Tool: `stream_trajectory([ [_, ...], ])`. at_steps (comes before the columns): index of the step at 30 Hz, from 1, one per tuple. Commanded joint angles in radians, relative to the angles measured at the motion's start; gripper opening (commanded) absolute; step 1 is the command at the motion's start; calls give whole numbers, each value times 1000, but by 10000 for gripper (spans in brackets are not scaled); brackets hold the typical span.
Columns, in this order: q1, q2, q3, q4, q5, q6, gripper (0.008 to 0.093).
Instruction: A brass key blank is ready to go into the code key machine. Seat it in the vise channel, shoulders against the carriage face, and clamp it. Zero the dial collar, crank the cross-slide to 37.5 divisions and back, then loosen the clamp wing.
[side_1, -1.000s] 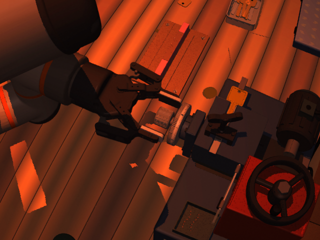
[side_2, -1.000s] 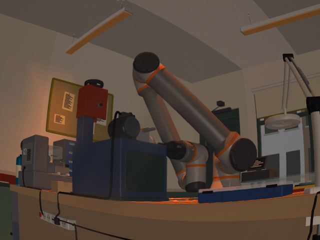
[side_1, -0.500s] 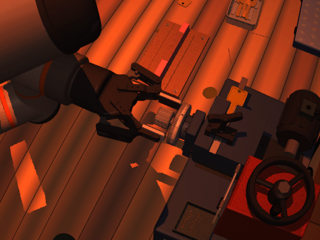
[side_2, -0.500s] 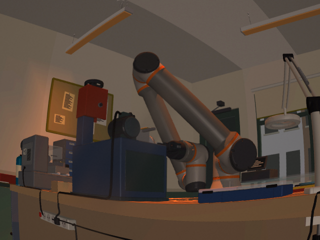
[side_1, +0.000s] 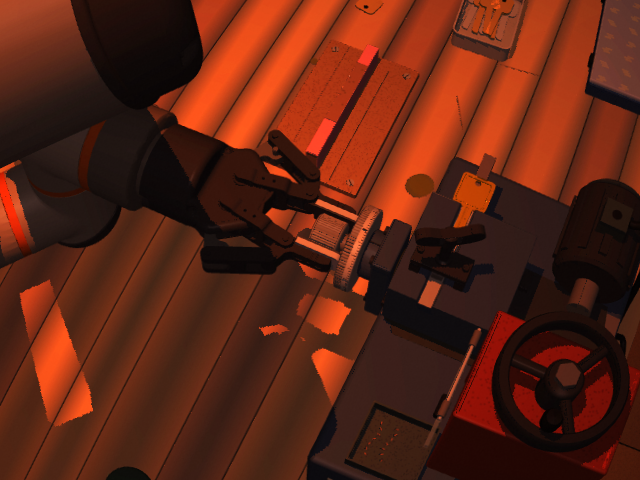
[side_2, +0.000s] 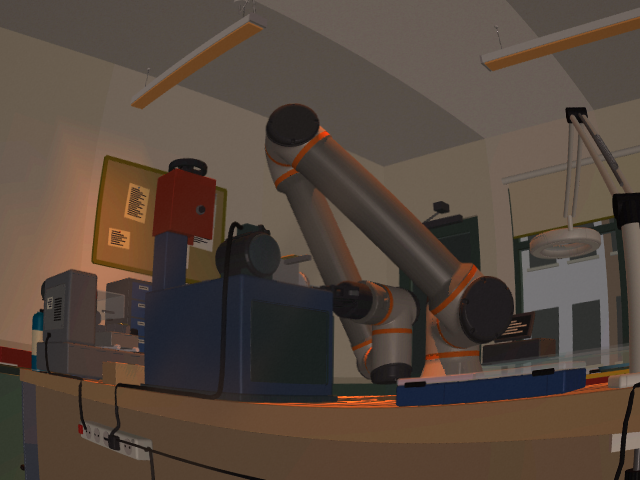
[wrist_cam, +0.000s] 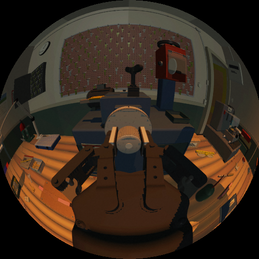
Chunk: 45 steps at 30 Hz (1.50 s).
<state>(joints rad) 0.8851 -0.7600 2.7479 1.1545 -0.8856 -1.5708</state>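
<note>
My gripper (side_1: 331, 230) (wrist_cam: 128, 136) reaches in from the left at the machine's cross-slide end. The knurled crank knob (side_1: 328, 231) (wrist_cam: 128, 140) sits gripped in my closed fingers, and right behind it stands the graduated dial collar (side_1: 356, 247) (wrist_cam: 128, 117). The brass key blank (side_1: 471, 197) lies in the vise channel on the carriage, its bow toward the far side, with the dark clamp wing (side_1: 448, 236) (wrist_cam: 133, 68) standing over its blade. In the second side camera the machine body hides my gripper.
The blue machine body (side_2: 238, 336) fills the bench's right part, with a red housing and black handwheel (side_1: 561, 380) and a motor (side_1: 599, 237). A slotted orange fixture plate (side_1: 349, 116) lies behind my gripper. A tray of key blanks (side_1: 488, 23) sits at the far edge.
</note>
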Motion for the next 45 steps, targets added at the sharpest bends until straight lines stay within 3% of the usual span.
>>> stream_trajectory([
  [1, 0, -1, 0, 0, 0, 0, 300],
  [12, 0, -1, 0, 0, 0, 0, 80],
  [45, -1, 0, 0, -2, 1, 26, 80],
])
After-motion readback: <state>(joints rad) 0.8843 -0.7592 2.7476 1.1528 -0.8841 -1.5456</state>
